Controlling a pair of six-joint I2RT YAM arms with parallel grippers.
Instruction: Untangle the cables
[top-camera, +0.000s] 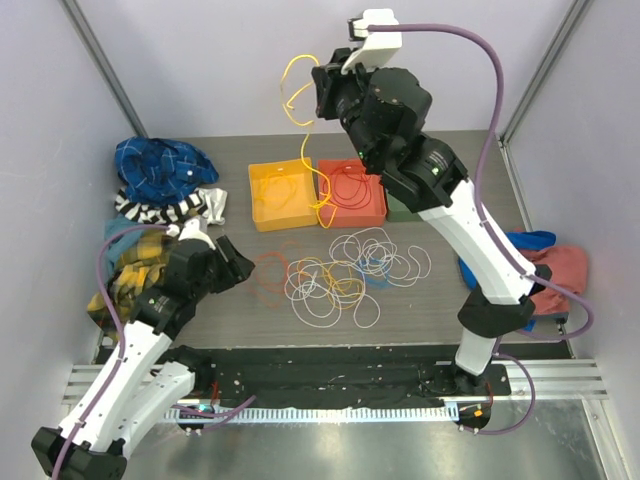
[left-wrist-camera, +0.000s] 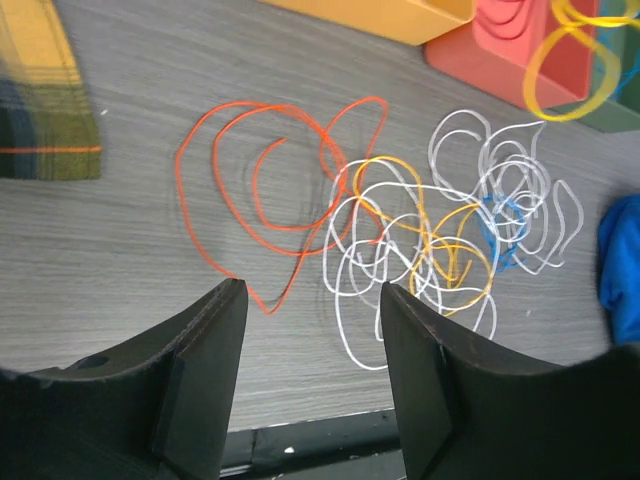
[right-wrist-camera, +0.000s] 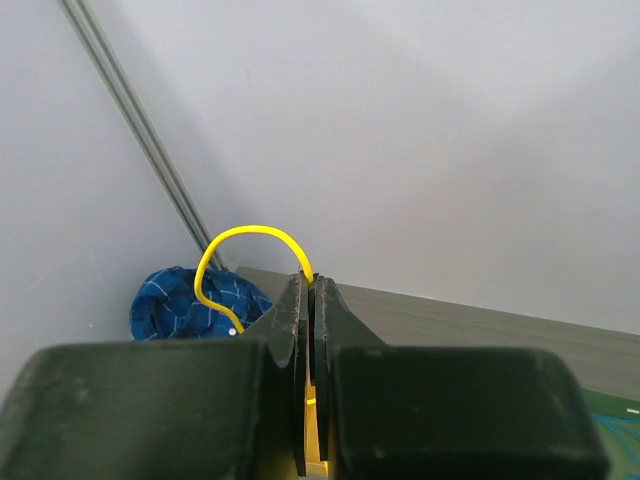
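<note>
On the grey tabletop (top-camera: 420, 310), the left gripper (left-wrist-camera: 313, 300) hovers released just left of the tangled cables (top-camera: 340, 275) lying mid-table, while farther back the right gripper (top-camera: 322, 92) clenches a yellow cable (right-wrist-camera: 255, 229) high above the yellow bin (top-camera: 285, 218) and red bin (top-camera: 355, 215).

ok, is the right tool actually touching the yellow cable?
Touching. Right wrist view: the right tool is shut on the yellow cable, which loops out from between its jaws.

No readable text, labels, brand names, numbers or signs appear in any of the three views; every visible surface is plain or too blurred to read.
</note>
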